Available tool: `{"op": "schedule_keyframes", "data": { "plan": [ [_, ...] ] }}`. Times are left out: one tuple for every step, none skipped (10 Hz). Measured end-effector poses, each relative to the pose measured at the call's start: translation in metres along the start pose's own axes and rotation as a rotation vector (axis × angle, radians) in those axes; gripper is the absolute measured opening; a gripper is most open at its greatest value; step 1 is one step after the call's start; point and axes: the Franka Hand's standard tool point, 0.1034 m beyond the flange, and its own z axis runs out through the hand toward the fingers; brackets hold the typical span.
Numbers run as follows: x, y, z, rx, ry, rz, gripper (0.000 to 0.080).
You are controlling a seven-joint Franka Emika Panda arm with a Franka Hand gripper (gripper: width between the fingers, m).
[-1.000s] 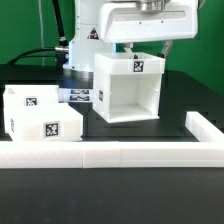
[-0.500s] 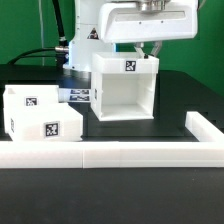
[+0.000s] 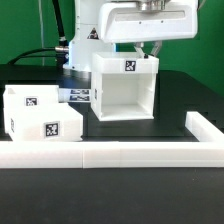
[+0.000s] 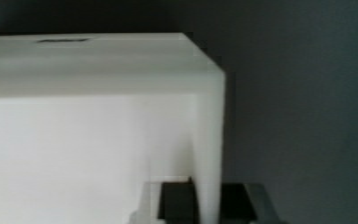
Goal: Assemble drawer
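"Exterior view first. Where is the big box (image 3: 125,90)?" asked Tom.

"In the middle of the frame, on the black table (image 3: 170,190)," said Ana. "Its open side looks at us. It has a square marker up on its front edge."

"And the pincer (image 3: 150,49)?"

"It comes down from the top of the frame onto the box's top edge, at the back on the right. The wrist view shows it best. There the pincer (image 4: 208,203) has one of its dark fingers (image 4: 174,205) on each side of a thin white wall of the box, pressed tight. So it is clamped on the big box."

"Is the box up off the table?"

"I can't tell. Its bottom looks very near the table."

"Where are the two trays (image 3: 40,115)?"

"At the left of the frame, close together, well apart from the pincer. The marker board (image 3: 80,95) lies flat between them and the box. The long low rail (image 3: 100,158) runs across the lower part of the frame and turns up at the right."

"So which step is this?"

"I think it is putting the big box in its spot. No tray is inside it yet."

"What comes next?"

"My guess is to set the box down flat and steady, let go, then go for a tray. The tray must line up with the open side to slide in."
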Motion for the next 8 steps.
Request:
{"op": "schedule_keyframes", "data": {
  "plan": [
    [0.001, 0.001, 0.000, 0.000, 0.001, 0.002, 0.0038],
    [0.012, 0.003, 0.001, 0.005, 0.008, 0.012, 0.0038],
    [0.030, 0.006, 0.001, 0.012, 0.022, 0.024, 0.0038],
    [0.050, 0.009, 0.000, 0.018, 0.039, 0.042, 0.0038],
    [0.067, 0.011, 0.000, 0.023, 0.054, 0.058, 0.0038],
    [0.087, 0.013, 0.000, 0.030, 0.072, 0.075, 0.0039],
    [0.104, 0.013, 0.000, 0.036, 0.092, 0.084, 0.0039],
    [0.120, 0.013, 0.001, 0.042, 0.108, 0.104, 0.0039]
  ]
}}
